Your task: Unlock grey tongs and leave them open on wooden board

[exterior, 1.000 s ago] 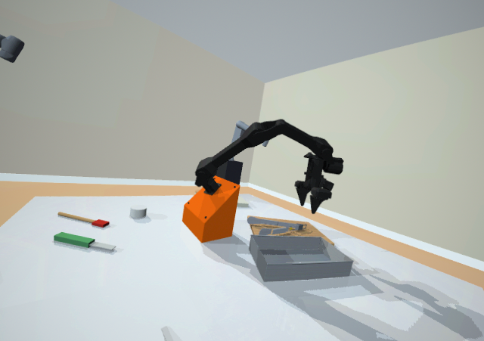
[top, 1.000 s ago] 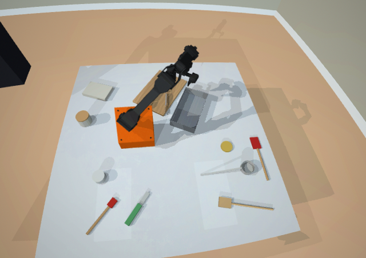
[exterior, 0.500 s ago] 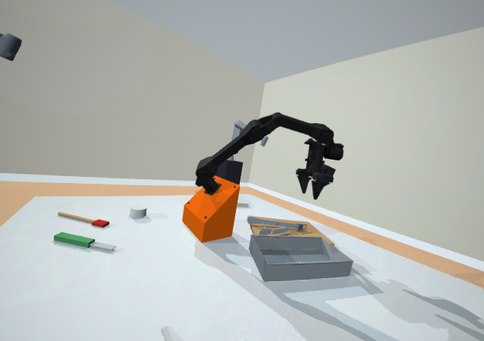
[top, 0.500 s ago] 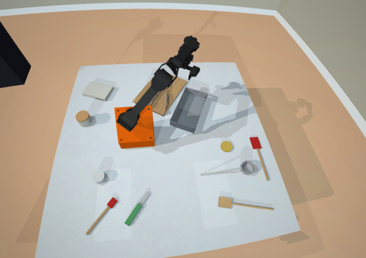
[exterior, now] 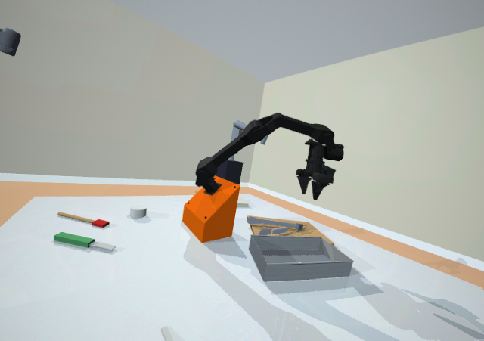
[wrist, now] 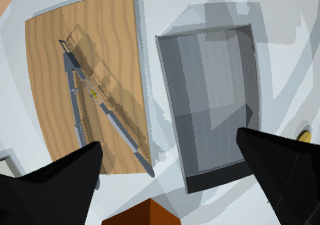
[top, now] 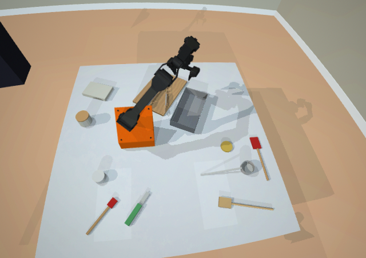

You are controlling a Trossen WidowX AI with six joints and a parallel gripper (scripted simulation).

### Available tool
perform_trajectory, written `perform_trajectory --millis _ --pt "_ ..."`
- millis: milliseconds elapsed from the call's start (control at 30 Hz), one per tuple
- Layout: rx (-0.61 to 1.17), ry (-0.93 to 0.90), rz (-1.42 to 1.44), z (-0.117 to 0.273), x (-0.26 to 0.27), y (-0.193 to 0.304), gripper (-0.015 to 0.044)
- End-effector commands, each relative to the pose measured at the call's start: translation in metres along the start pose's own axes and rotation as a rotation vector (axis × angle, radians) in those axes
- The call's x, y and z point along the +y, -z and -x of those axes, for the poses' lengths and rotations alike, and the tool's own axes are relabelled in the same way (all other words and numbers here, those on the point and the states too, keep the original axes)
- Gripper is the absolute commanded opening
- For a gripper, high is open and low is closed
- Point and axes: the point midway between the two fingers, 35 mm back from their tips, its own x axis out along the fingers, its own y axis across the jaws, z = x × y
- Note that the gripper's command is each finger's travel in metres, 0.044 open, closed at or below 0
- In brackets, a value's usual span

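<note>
The grey tongs (top: 166, 96) (exterior: 265, 222) (wrist: 71, 61) lie on the wooden board (top: 179, 85) (exterior: 320, 234) (wrist: 115, 25) with their two arms spread in a V. The hinge end is at the upper left in the wrist view. The arm ends reach the board's edge nearer the orange base, and one is partly hidden behind a finger. The grey roasting tin (top: 181, 127) (exterior: 308, 271) (wrist: 170, 95) stands beside the board, with nothing across it. My gripper (top: 182, 74) (exterior: 309, 195) (wrist: 171, 143) is open and empty, high above the board and tin, clear of the tongs.
The orange base (top: 135, 137) (exterior: 211, 220) stands close to the board. A pale block (top: 98, 90) and a wood-topped cylinder (top: 83, 117) are on its far left. A yellow disc (top: 226, 146), a strainer (top: 247, 167) and several utensils lie farther off on the table.
</note>
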Motion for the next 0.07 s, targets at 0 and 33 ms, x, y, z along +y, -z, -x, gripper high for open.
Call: perform_trajectory --millis 0,33 --pt "0.004 -0.005 -0.004 -0.0007 0.0004 0.0004 0.044" --pt "0.004 -0.005 -0.004 -0.0007 0.0004 0.0004 0.044"
